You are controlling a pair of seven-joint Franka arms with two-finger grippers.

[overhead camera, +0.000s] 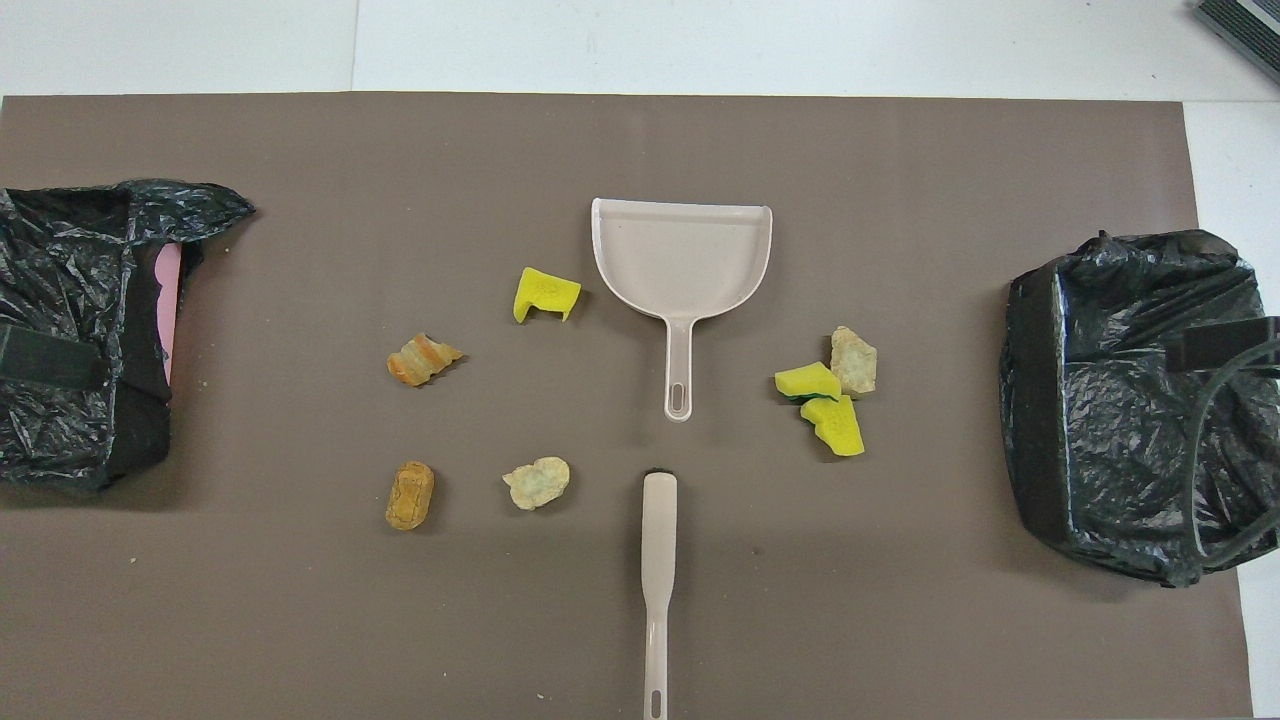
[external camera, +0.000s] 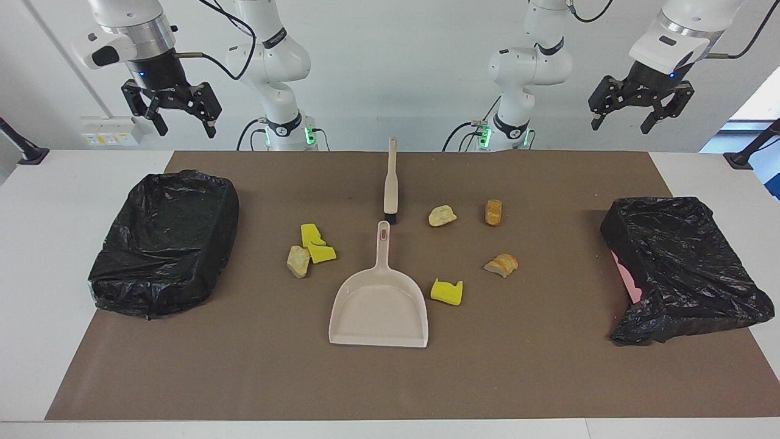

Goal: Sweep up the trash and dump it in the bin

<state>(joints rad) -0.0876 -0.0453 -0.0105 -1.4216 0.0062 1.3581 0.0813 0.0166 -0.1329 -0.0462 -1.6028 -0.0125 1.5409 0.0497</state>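
The trash lies scattered on the brown mat [external camera: 244, 378] around a beige dustpan [external camera: 378, 311] [overhead camera: 680, 255]. Toward the right arm's end, two yellow sponge chunks [external camera: 317, 244] [overhead camera: 835, 425] and a tan lump [external camera: 297, 261] [overhead camera: 853, 360] sit together. A third yellow chunk [external camera: 446, 291] [overhead camera: 545, 293] rests beside the pan. Three tan lumps [external camera: 442, 215] [external camera: 493, 211] [external camera: 501, 264] lie toward the left arm's end. The beige brush [external camera: 390, 177] [overhead camera: 659, 560] lies nearer to the robots, in line with the pan's handle. My right gripper [external camera: 186, 129] and left gripper [external camera: 621, 125] hang open and high, holding nothing.
A bin lined with a black bag [external camera: 164, 244] [overhead camera: 1120, 390] stands at the right arm's end of the mat. Another black-bagged bin [external camera: 676, 262] [overhead camera: 70, 330], with pink showing at one side, stands at the left arm's end. White table [external camera: 36, 244] surrounds the mat.
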